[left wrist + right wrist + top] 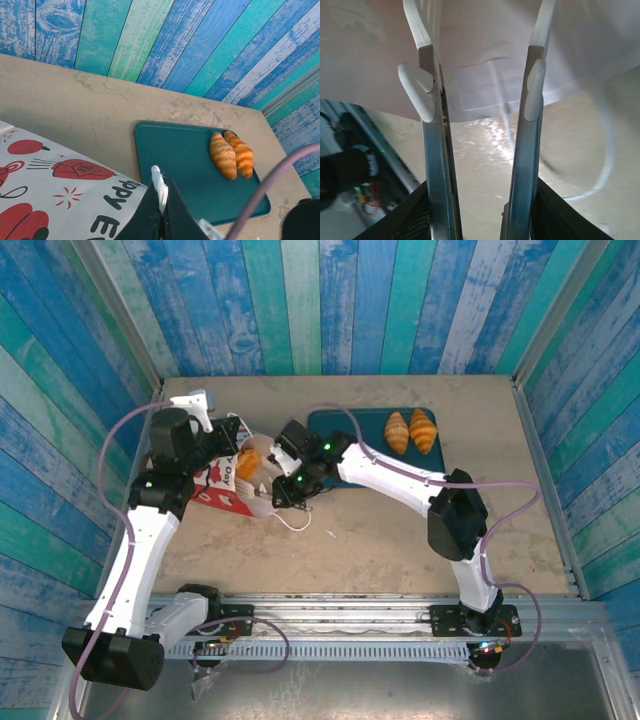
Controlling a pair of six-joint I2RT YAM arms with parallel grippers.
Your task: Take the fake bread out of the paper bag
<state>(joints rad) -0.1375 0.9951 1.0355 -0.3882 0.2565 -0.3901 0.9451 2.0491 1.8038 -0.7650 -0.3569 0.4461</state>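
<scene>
Right gripper [479,75] first: the jaws are spread with nothing between them. Its white fingers [422,95] point at the pale wall of the paper bag [485,45], and a cord handle [606,165] loops off to one side over the table [485,150]. From above, that gripper [283,487] sits right at the bag's mouth. An orange piece of fake bread [248,462] shows just inside, near the fingertips.

Over to the left gripper [161,197]: it's pressed together, pinching a white cord handle of the bag and holding the mouth up. The bag lies on its side toward the left of the table, red print showing.

Further out, two croissants [410,430] rest side by side, touching, on the teal tray [350,430], well apart from the bag.

On handling, my read is that the pastries are light, rigid and smooth, perhaps a bit slippery, but not fragile. They're best taken across the narrow middle, jaws straddling the ridges. The bag is thin and crumples easily, so the fingers could catch paper rather than bread.
</scene>
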